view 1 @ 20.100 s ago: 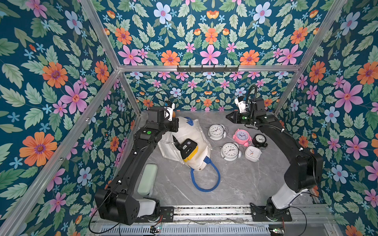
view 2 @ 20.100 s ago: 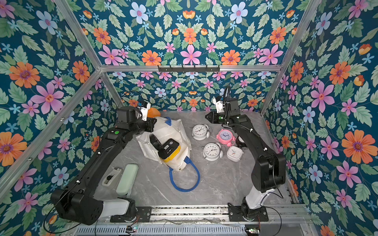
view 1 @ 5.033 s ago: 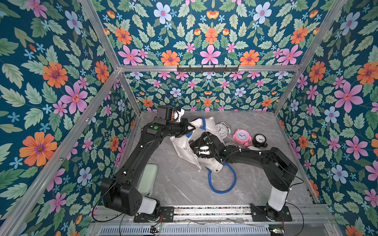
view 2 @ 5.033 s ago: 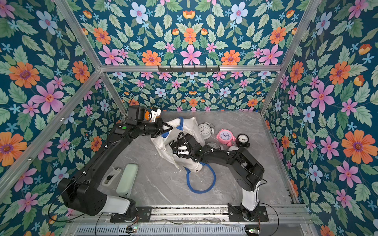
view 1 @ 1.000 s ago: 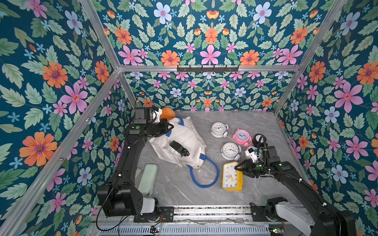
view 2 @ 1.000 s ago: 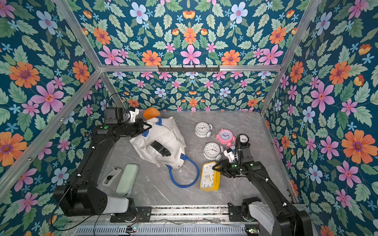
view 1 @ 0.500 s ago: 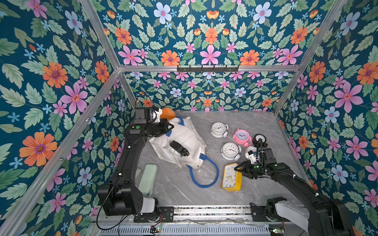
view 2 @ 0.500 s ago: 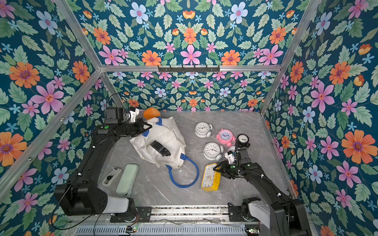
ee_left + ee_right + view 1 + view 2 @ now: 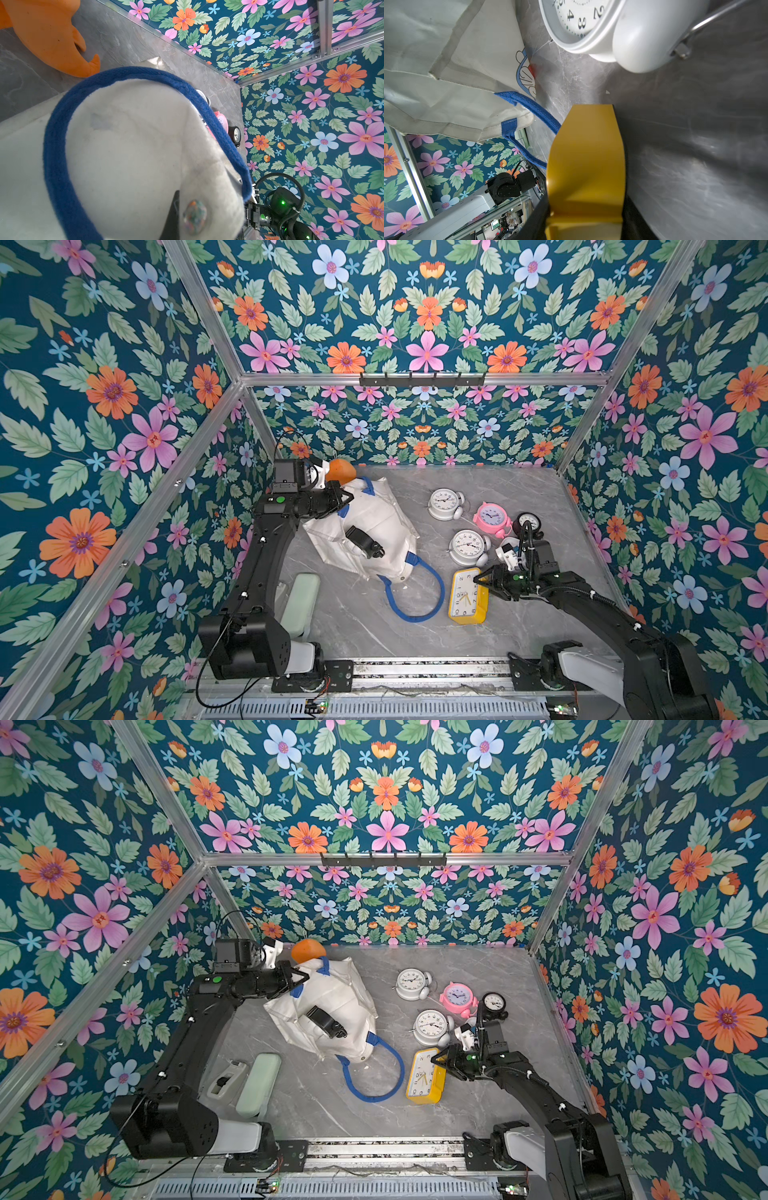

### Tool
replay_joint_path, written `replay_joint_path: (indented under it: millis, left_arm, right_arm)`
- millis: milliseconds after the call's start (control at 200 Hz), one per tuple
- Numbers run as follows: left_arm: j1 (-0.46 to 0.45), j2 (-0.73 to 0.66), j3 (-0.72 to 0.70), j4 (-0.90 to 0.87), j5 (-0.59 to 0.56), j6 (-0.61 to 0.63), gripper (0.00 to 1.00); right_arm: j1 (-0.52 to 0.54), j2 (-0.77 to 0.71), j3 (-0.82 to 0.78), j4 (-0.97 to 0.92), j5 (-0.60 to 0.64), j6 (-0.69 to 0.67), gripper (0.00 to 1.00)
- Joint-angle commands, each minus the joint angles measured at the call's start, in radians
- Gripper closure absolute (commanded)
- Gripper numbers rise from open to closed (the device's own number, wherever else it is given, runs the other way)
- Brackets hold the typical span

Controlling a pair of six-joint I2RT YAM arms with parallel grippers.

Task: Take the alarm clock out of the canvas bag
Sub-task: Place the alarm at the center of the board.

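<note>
Near the far left corner of the grey marbled counter [image 9: 374,635], the left gripper [image 9: 346,498] is pressed together on the soft white canvas bag [image 9: 374,514] with blue handles. The rectangular yellow plastic alarm clock [image 9: 465,593] stands outside the bag, towards the front edge, pinched by the right gripper [image 9: 483,578].
</note>
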Motion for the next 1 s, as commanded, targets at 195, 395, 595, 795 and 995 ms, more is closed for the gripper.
replay_joint_path:
  millis: [195, 395, 595, 795, 995]
  left_arm:
    - [-0.001, -0.021, -0.034, 0.104, 0.077, -0.04, 1.0]
    - [-0.001, -0.025, -0.033, 0.118, 0.08, -0.057, 1.0]
    - [-0.001, -0.031, -0.031, 0.117, 0.085, -0.06, 1.0]
    - [-0.002, -0.037, -0.035, 0.133, 0.093, -0.079, 1.0]
    - [-0.002, -0.033, -0.032, 0.144, 0.097, -0.09, 1.0]
  right_arm:
    - [0.0, 0.035, -0.028, 0.092, 0.017, 0.032, 0.5]
    - [0.001, 0.059, -0.028, 0.101, 0.026, 0.03, 0.45]
    - [-0.005, 0.072, -0.011, 0.075, 0.034, 0.021, 0.37]
    - [-0.04, 0.037, 0.012, 0.004, 0.058, 0.003, 0.3]
    - [-0.083, -0.022, 0.066, -0.107, 0.095, -0.03, 0.2]
